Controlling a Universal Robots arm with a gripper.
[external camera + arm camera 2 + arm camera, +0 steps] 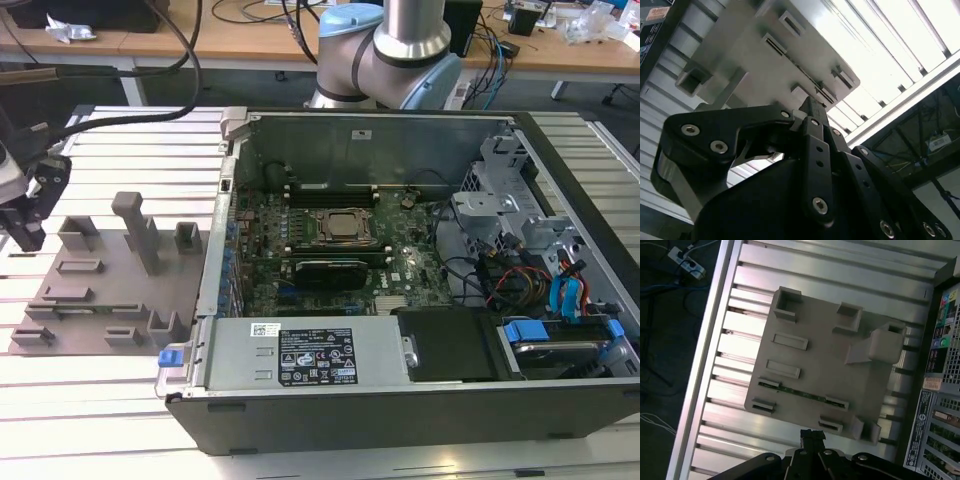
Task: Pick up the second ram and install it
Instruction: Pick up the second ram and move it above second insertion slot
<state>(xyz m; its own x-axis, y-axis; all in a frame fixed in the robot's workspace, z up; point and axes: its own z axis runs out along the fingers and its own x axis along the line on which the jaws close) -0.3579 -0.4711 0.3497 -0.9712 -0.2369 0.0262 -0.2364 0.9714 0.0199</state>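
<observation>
- Aluminium slats form the desk [100, 400]. An open computer case [400, 405] lies on it toward the exterior view's right, and a grey fixture plate [105, 275] lies toward the exterior view's left.
- In the first wrist view, the second ram [800, 392] stands on edge in the plate as a thin green strip. It is seated between two end holders [769, 384] and is not yet in the case.
- Risk one: with the pads together, a straight descent would land on the top edge of the stick instead of straddling it. That could press the stick down or chip it.
- Risk two: the stick is very thin and is gripped only at its ends by the holders. A grasp that is off-centre or slightly twisted would likely tilt it and jam it in those holders as it lifts.
- Risk three: a tall post [135, 225] rises from the plate, and the case wall stands between the plate and the motherboard. A low carry could clip either one.
- The hand [813, 436] hangs above the plate's edge, near the stick but clear of it.
- Its fingers [811, 107] look pressed together at the tips in both wrist views. Nothing is between them, and they touch nothing.
</observation>
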